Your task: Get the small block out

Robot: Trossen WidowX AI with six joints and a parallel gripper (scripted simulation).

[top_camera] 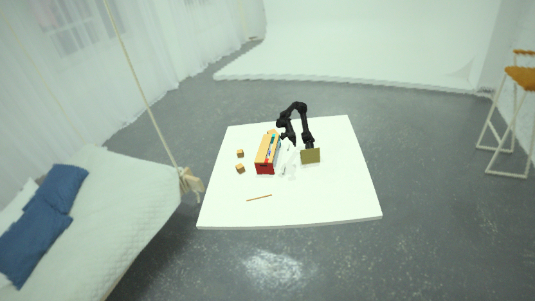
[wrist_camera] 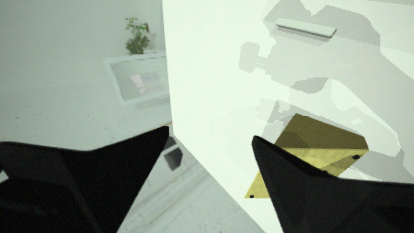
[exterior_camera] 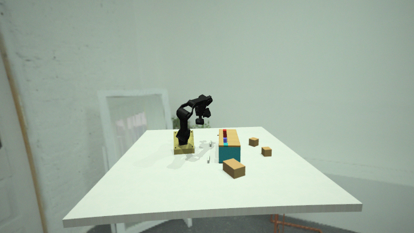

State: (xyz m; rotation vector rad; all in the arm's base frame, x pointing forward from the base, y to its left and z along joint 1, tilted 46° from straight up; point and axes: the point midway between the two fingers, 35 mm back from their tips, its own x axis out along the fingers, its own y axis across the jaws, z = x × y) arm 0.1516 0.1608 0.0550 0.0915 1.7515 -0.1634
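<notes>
The box (top_camera: 263, 149) (exterior_camera: 233, 137) stands on the white table (top_camera: 317, 198) (exterior_camera: 173, 194) with a tan top, a red end and a teal end. A small blue block (top_camera: 269, 152) (exterior_camera: 225, 140) shows through the slot in its top, between the two ends; its exact seat on the shelf is hidden. My gripper (top_camera: 288, 141) (exterior_camera: 203, 117) (wrist_camera: 210, 135) is open and empty. It hangs above the table on the arm's side of the box, apart from it. The box and block are out of the wrist view.
A large tan block (top_camera: 271, 131) (exterior_camera: 234, 168) lies by the teal end. Two small tan cubes (top_camera: 240, 153) (exterior_camera: 266, 151) lie beside the box, on the side away from the arm. A thin stick (top_camera: 258, 197) lies beyond the red end. Two pale bars (top_camera: 283, 170) (exterior_camera: 208, 159) stand between box and arm base (top_camera: 310, 155) (exterior_camera: 183, 150).
</notes>
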